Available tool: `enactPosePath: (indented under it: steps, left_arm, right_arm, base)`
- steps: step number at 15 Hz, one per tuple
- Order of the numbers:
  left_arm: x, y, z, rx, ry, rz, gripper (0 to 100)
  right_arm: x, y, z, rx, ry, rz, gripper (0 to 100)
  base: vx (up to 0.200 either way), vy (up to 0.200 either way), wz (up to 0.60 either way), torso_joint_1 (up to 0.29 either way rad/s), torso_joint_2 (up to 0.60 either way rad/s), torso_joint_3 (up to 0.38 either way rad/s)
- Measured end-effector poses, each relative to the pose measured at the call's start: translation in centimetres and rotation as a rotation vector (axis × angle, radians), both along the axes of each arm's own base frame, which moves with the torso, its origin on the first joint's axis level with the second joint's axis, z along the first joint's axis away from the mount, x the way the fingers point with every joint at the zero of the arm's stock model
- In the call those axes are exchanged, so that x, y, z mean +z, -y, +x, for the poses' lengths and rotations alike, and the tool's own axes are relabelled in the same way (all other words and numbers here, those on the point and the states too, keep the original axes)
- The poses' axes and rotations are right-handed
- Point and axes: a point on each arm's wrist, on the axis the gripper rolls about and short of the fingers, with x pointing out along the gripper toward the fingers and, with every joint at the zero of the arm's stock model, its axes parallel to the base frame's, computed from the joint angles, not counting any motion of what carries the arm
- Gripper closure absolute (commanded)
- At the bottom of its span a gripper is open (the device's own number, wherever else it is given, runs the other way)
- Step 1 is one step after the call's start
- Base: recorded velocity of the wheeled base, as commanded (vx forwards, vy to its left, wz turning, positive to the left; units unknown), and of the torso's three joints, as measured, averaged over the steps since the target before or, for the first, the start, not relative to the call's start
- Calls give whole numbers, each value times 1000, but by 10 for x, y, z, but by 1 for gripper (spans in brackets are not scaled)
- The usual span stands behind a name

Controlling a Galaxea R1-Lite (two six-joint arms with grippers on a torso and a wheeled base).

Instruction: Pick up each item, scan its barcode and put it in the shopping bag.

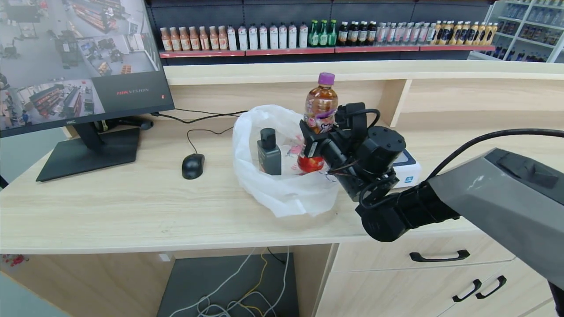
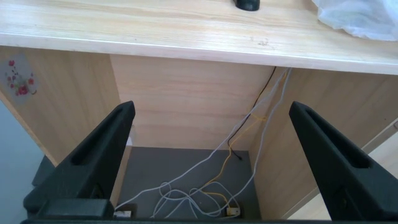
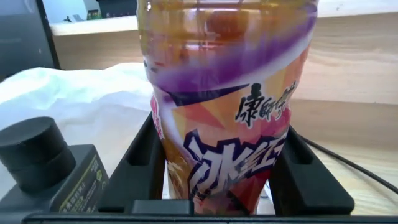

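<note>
Where the surface ends nearest the robot: front lip of the pale wood surface (image 1: pixel 110 207). Below it, an open bay with loose cables (image 2: pixel 211 186); to the right, drawers with black handles (image 1: pixel 439 256).
Left gripper (image 2: pixel 211 118): low, in front of the bay under the lip. Jaws spread wide, nothing between them.
Open room: a broad strip of bare wood from the front lip back to the mouse and the bag.
Shopping bag (image 1: pixel 282 189): white plastic, mid-surface, mouth open upward. A dark grey container (image 1: pixel 269 152) stands upright inside.
Right gripper (image 1: pixel 315 141): over the bag's right side, jaws pinching the bottle at its label.
Bottle (image 1: pixel 320 105): upright, purple cap, red base at the bag's mouth. Contact with the bag: cannot tell.
Mouse (image 1: pixel 193 166): black, left of the bag, apart from it.
Box (image 1: pixel 410 169): white and blue, behind the right arm.
Monitor (image 1: pixel 66 57): far left, on a black stand.
Back edge: raised wooden ledge (image 1: pixel 352 70) along the rear.
Room beyond: a shelf of drink bottles (image 1: pixel 308 35).
</note>
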Motion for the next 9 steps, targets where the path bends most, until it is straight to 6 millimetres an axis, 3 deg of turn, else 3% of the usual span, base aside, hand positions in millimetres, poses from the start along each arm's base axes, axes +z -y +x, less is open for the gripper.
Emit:
enactPosePath:
  steps: [9]
  left_arm:
    - [0,0,0,0,0,0,0]
  right_arm:
    - [-22,-8,9,26,27,-73,100]
  base:
    - [0,0,0,0,0,0]
